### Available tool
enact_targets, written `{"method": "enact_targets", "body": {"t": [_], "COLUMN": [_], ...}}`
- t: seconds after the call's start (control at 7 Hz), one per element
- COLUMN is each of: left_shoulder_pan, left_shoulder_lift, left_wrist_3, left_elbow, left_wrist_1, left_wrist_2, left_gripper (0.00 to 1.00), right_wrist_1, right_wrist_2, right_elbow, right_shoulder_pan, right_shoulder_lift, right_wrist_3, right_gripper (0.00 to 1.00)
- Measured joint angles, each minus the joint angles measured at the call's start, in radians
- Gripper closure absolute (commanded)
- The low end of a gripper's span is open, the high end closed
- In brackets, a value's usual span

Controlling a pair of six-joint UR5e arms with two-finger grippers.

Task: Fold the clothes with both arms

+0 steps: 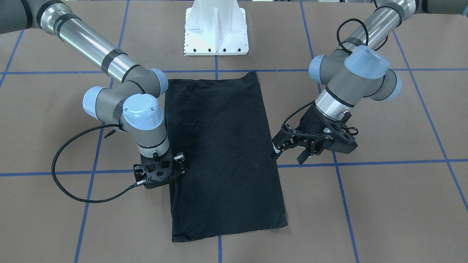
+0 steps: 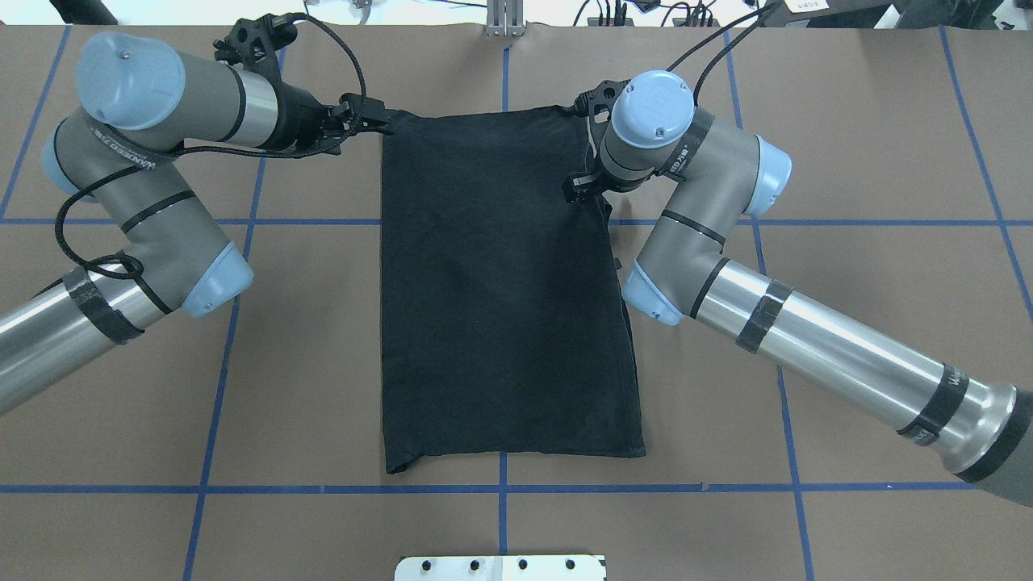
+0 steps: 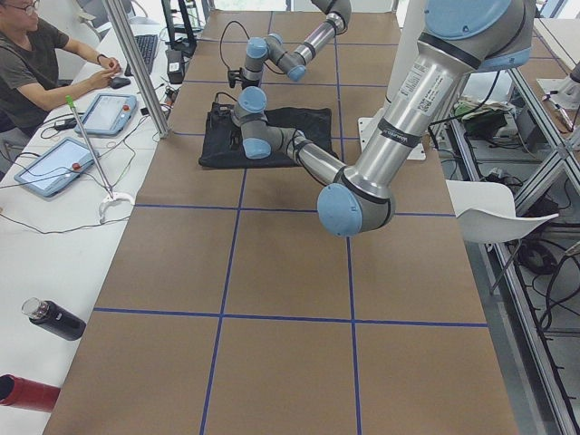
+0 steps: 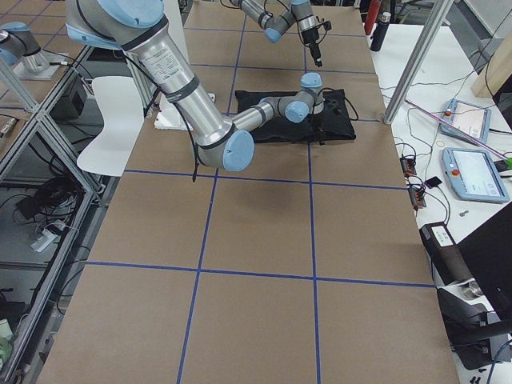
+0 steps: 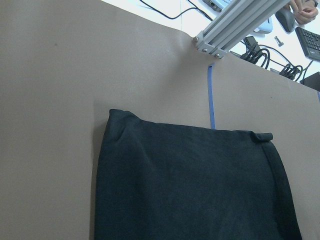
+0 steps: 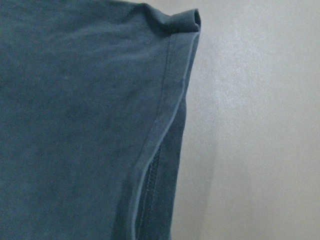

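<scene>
The black T-shirt (image 1: 223, 153) lies flat on the brown table, folded into a long narrow rectangle with only plain black showing; it also shows in the overhead view (image 2: 500, 290). My left gripper (image 1: 289, 151) is open and empty, held well above the table just beside the shirt's long edge near its far end (image 2: 367, 113). Its wrist view looks down on the shirt's far end (image 5: 190, 185). My right gripper (image 1: 161, 179) points straight down over the opposite long edge, its linkages spread; its fingertips are hidden. Its wrist view shows the shirt's hem (image 6: 165, 130) close up.
The white pedestal base (image 1: 216, 33) stands at the robot's side of the table. Blue tape lines (image 1: 365, 162) grid the brown surface. An aluminium post (image 5: 235, 25) stands past the far edge. An operator (image 3: 36, 63) sits at a side desk with tablets.
</scene>
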State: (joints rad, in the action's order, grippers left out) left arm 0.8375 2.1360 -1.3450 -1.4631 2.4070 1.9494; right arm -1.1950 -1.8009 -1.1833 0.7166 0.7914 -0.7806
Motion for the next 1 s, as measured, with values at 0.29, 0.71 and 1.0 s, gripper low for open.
{"method": "enact_targets", "body": {"t": [0.29, 0.71, 1.0], "left_shoulder_pan": [0.000, 0.000, 0.000], "left_shoulder_lift": [-0.002, -0.002, -0.004], "left_wrist_3": [0.001, 0.001, 0.001], "left_elbow": [-0.001, -0.002, -0.002], "left_wrist_1": [0.000, 0.000, 0.000], "left_wrist_2": [-0.001, -0.001, -0.001], "left_gripper": [0.00, 0.00, 0.00], "right_wrist_1": [0.013, 0.017, 0.017], "right_wrist_2": [0.003, -0.002, -0.013], "right_elbow": [0.037, 0.060, 0.062], "right_shoulder_pan": [0.007, 0.028, 0.043], "right_shoulder_lift": [-0.015, -0.016, -0.014], "right_wrist_3": [0.001, 0.010, 0.015], "right_gripper": [0.00, 0.00, 0.00]}}
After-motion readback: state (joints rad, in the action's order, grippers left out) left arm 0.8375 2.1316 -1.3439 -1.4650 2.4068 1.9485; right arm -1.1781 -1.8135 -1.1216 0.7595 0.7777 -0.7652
